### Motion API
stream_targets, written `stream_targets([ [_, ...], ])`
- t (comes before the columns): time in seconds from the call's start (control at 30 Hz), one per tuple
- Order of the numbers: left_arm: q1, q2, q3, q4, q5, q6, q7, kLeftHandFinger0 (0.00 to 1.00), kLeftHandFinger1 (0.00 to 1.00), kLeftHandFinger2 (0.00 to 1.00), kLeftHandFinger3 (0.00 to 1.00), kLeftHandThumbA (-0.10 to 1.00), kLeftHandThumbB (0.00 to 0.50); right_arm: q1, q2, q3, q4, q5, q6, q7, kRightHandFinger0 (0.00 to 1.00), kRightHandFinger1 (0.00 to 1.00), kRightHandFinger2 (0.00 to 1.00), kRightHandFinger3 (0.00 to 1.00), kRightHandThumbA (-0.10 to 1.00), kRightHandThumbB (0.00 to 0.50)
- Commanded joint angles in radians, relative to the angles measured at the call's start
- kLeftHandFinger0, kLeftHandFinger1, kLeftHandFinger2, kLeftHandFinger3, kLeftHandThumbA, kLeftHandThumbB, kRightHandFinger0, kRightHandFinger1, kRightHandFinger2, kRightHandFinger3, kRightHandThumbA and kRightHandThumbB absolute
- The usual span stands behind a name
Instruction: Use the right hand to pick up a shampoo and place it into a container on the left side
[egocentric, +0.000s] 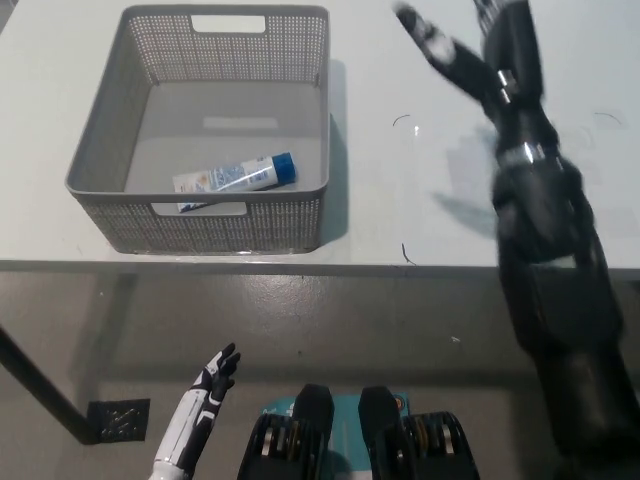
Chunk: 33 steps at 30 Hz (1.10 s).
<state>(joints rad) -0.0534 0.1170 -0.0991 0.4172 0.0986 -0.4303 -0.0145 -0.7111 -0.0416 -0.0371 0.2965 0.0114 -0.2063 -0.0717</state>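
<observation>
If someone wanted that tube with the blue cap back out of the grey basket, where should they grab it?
Probably around the white middle of the tube, coming straight down from above. It lies flat on the basket floor near the front wall, blue cap pointing right, so the tall walls block any sideways approach.
</observation>
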Motion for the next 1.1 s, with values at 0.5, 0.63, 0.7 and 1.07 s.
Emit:
stream_targets([
  [0.5,-0.11,0.024,0.05,-0.039,-0.005,-0.019,-0.001,1.0,1.0,1.0,1.0,1.0,0.152,0.568,-0.013,-0.047,-0.136,0.201,-0.093,0.12,1.0,1.0,1.0,1.0,0.8,0.152],
  [0.63,-0.107,0.026,0.054,-0.034,-0.001,-0.025,0.001,1.0,1.0,1.0,1.0,1.0,0.157,0.58,-0.013,-0.029,-0.097,0.184,-0.097,0.138,1.0,1.0,1.0,1.0,0.82,0.132],
  [0.7,-0.11,0.026,0.059,-0.029,-0.002,-0.031,0.003,1.0,1.0,1.0,1.0,1.0,0.149,0.572,-0.011,-0.025,-0.063,0.18,-0.119,0.146,1.0,1.0,1.0,1.0,0.79,0.127],
  [1.07,-0.091,0.026,0.059,-0.039,-0.012,-0.018,-0.011,1.0,1.0,1.0,1.0,1.0,0.148,0.615,-0.015,0.017,-0.041,0.202,-0.056,0.205,1.0,1.0,1.0,1.0,0.74,0.164],
])
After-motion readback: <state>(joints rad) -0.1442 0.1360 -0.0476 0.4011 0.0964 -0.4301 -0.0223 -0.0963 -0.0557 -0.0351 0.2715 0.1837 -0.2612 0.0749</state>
